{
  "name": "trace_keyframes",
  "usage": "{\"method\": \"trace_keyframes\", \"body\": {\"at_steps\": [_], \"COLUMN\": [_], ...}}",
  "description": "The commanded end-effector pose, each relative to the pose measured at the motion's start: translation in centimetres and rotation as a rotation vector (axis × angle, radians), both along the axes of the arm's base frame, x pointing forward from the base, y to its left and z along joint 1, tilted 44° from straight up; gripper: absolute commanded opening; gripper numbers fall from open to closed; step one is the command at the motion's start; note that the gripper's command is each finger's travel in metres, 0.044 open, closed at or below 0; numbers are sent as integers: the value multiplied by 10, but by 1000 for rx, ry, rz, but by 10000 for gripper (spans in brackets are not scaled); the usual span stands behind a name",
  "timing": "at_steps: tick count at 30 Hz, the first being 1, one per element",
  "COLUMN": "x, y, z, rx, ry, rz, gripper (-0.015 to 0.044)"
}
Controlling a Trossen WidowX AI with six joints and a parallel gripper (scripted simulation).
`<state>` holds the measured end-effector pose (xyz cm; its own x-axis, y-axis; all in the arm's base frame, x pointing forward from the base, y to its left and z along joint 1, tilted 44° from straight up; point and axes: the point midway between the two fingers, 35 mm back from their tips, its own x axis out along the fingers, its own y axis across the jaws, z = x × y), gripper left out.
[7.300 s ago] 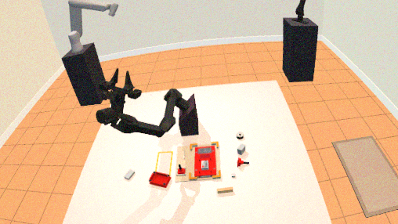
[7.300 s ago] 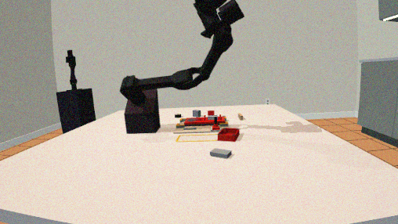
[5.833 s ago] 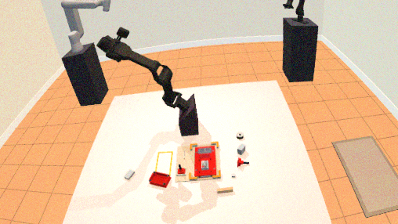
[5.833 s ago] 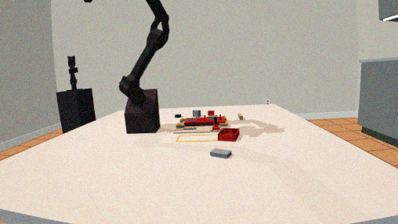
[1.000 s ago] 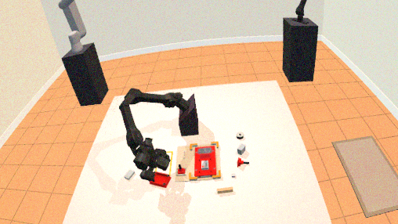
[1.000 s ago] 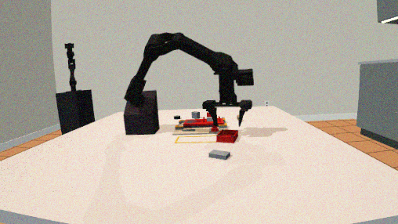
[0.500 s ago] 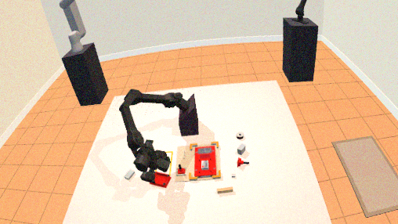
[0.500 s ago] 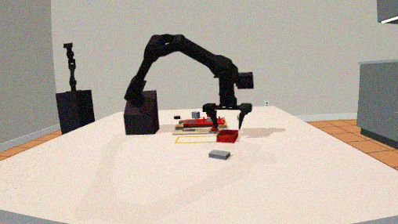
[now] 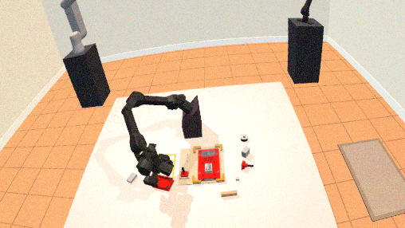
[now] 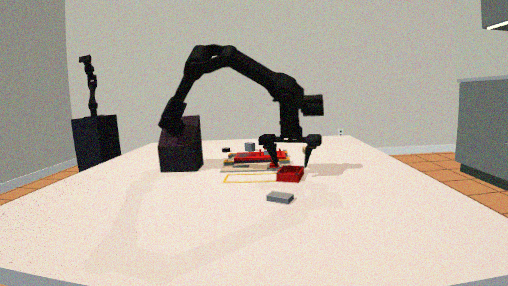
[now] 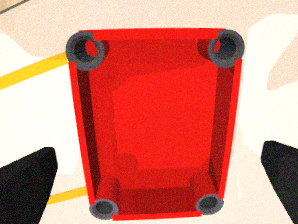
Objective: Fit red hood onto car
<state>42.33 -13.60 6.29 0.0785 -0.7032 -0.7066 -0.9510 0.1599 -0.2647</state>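
The red hood (image 9: 165,183) (image 10: 290,175) (image 11: 160,115) lies upside down on the table, its hollow side and four grey-rimmed corner bosses facing up. My gripper (image 10: 291,165) (image 11: 161,154) is open and empty, pointing down over the hood. In the wrist view one finger stands on each side of the hood, with a gap to both side walls, nearer its lower end. The red chassis (image 9: 202,161) (image 10: 245,158) sits between the jig's orange corner pieces (image 9: 196,149), with the engine block (image 9: 208,167) on its deck. The pegs are too small to make out clearly.
A yellow outline (image 9: 174,163) (image 10: 224,179) (image 11: 32,72) lies beside the hood. A small red part with a black knob (image 9: 184,174) stands between hood and jig. A grey block (image 9: 131,177) (image 10: 280,197) lies left of the hood. A wooden block (image 9: 229,194) and several small parts lie right of the jig.
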Motion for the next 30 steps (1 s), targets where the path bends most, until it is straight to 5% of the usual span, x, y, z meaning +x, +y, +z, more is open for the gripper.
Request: {"method": "trace_keyframes", "body": {"at_steps": [1,30], "x": [0,1], "y": [-1,-11], "z": [-4,-14], "rx": [5,5], "ry": [6,6], "rz": [2,2], "gripper": [440,440]}}
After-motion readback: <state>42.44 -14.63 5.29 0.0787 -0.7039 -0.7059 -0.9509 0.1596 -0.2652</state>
